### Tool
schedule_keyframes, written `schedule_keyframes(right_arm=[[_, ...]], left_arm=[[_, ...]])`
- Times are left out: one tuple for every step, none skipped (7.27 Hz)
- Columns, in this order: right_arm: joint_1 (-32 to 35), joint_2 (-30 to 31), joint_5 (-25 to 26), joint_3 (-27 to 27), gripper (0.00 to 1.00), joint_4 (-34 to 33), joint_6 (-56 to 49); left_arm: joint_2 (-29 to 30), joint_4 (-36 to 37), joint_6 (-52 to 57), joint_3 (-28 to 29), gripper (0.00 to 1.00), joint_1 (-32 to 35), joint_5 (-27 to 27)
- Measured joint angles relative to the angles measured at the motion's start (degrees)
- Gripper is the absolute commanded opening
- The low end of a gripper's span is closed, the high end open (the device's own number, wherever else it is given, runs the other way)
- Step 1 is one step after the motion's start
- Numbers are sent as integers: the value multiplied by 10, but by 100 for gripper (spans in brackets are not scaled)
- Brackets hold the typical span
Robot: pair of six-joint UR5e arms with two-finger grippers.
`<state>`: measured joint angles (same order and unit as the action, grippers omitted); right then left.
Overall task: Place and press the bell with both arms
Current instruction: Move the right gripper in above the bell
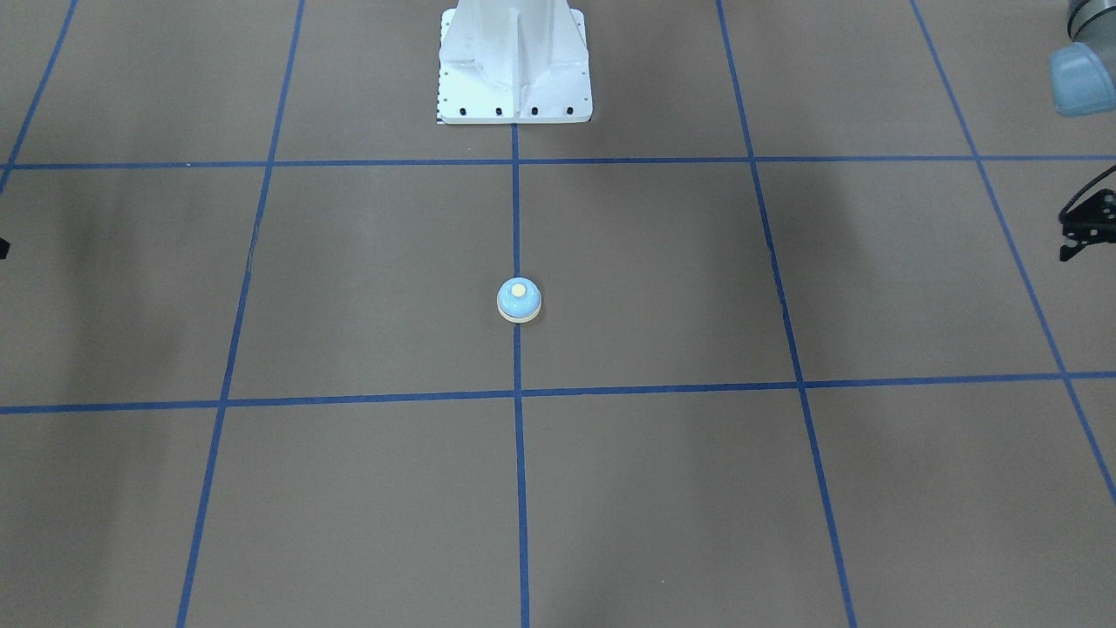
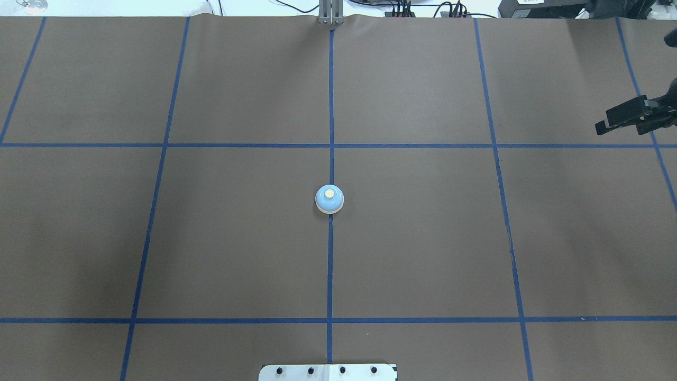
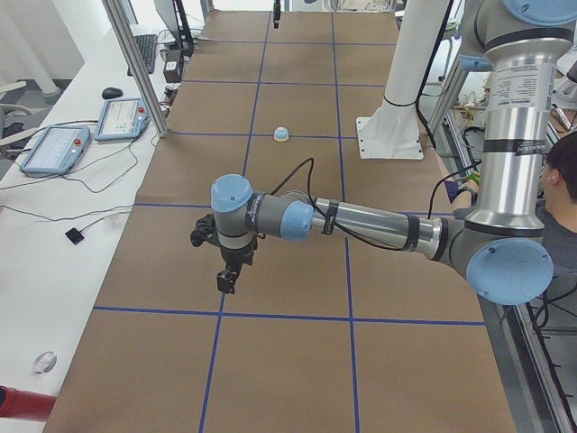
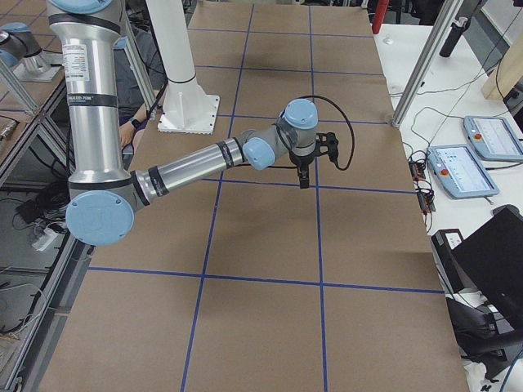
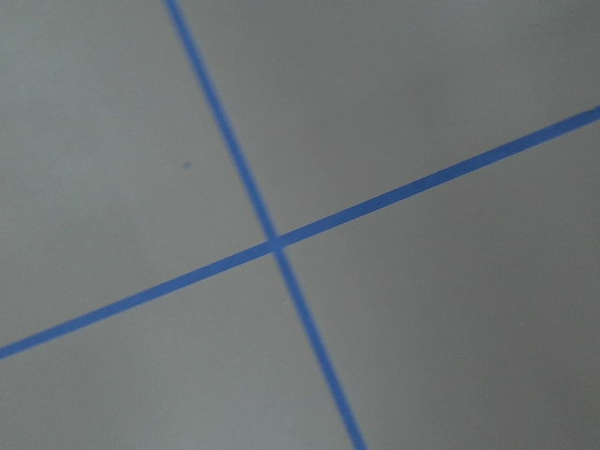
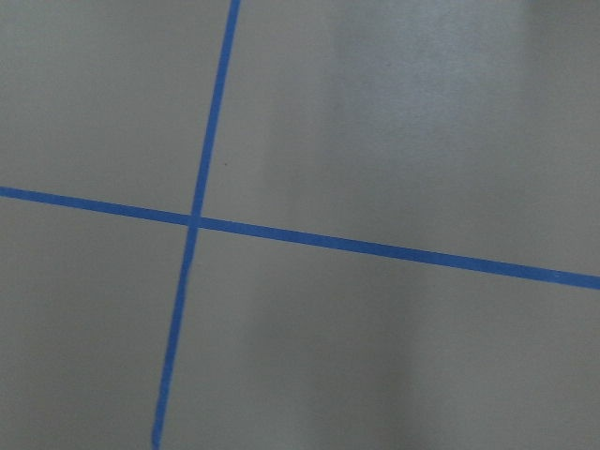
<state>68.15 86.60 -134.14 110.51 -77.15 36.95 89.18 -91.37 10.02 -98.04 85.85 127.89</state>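
Observation:
The bell [image 1: 519, 301] is a small light-blue dome with a cream base and button. It stands upright on the centre blue line in front of the pedestal, and also shows in the overhead view [image 2: 329, 199] and far off in the left view [image 3: 281, 134]. My left gripper [image 1: 1065, 255] hangs at the table's left end, far from the bell; its fingers are open and empty [image 3: 225, 284]. My right gripper [image 2: 600, 128] is at the right end, also far from the bell, and is open and empty [image 4: 304, 184]. Both wrist views show only paper and tape.
The white bolted pedestal [image 1: 514, 70] stands at the robot's side of the table. Blue tape lines [image 2: 330, 106] divide the brown paper into squares. Tablets and cables [image 3: 117, 117] lie on the white bench along the far edge. A person [image 3: 563, 180] sits behind the robot.

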Motion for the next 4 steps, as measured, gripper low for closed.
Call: schedule_keyframes(right_arm=[[-36,-25,31,4,100,-2,58],[-84,-64,63,-1,100,-8,119],[-139,-113,101,-12,100,-27,178],[-192,-166,145,-27,100,-57,229]], left_arm=[[-19,1,3,-2,100,15,-1],[-32,0,4,-3,100,21,-1],[-38,-1,4,-3,100,23,-1],[-40,-1,4,-3,100,23,-1]])
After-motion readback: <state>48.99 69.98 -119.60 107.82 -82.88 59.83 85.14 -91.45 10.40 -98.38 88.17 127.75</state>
